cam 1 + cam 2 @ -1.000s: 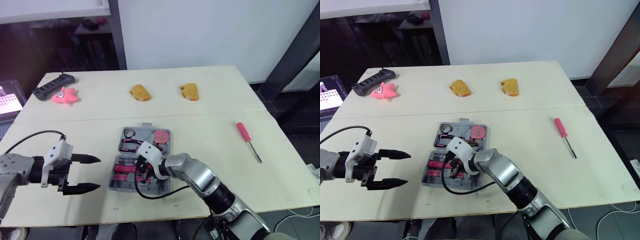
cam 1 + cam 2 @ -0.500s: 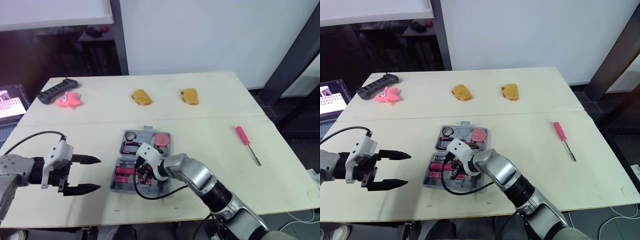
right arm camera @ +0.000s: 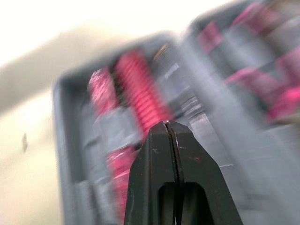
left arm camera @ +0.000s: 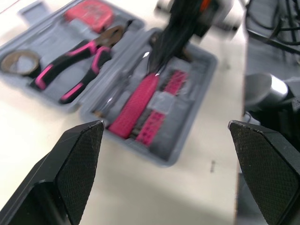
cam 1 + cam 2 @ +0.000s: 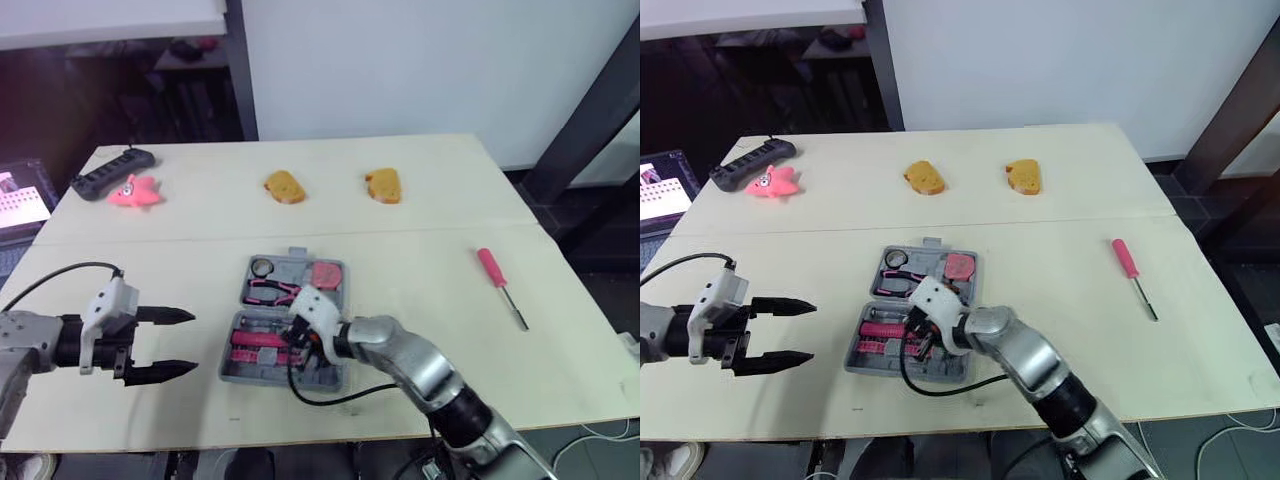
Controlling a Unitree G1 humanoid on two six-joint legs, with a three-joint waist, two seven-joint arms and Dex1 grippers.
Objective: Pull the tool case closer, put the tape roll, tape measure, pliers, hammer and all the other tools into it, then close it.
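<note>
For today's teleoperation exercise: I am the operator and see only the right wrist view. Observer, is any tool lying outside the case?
Observer: Yes. A screwdriver lies to the right of the case, well apart from it.
Operator: Where is the left claw?
Observer: The left claw hangs open to the left of the case, holding nothing.
Operator: What sits in the far half?
Observer: The tape roll, pliers and tape measure.

Pink toy beside black strip
</note>
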